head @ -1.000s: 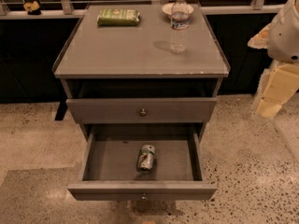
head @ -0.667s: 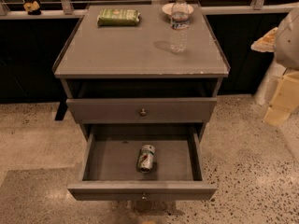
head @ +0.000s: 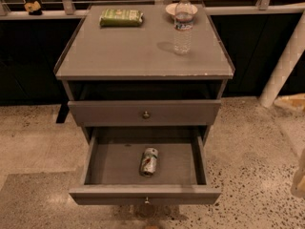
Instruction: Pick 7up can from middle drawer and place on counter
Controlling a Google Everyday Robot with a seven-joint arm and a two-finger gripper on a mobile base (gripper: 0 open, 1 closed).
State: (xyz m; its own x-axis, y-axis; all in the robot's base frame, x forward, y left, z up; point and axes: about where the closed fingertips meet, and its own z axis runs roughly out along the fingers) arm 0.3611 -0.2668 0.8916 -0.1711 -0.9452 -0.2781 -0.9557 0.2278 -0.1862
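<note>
The 7up can (head: 149, 161) lies on its side near the middle of the open middle drawer (head: 143, 194). The tool is just in view at the right edge, and it is open. Lying so, the can may roll away from a pinch, and a careless placement on the table (head: 138, 51) could topple the water bottle (head: 183, 25).

Matte grey flat counter (head: 124, 51) and matching grey middle drawer (head: 109, 195), small silver 7up can (head: 149, 161) with green-and-white label, green rectangular snack packet (head: 121, 17), clear plastic water bottle (head: 183, 27) with white cap, speckled beige terrazzo floor (head: 248, 142); cream robot arm piece (head: 299, 180) at the right edge, gripper just in view
</note>
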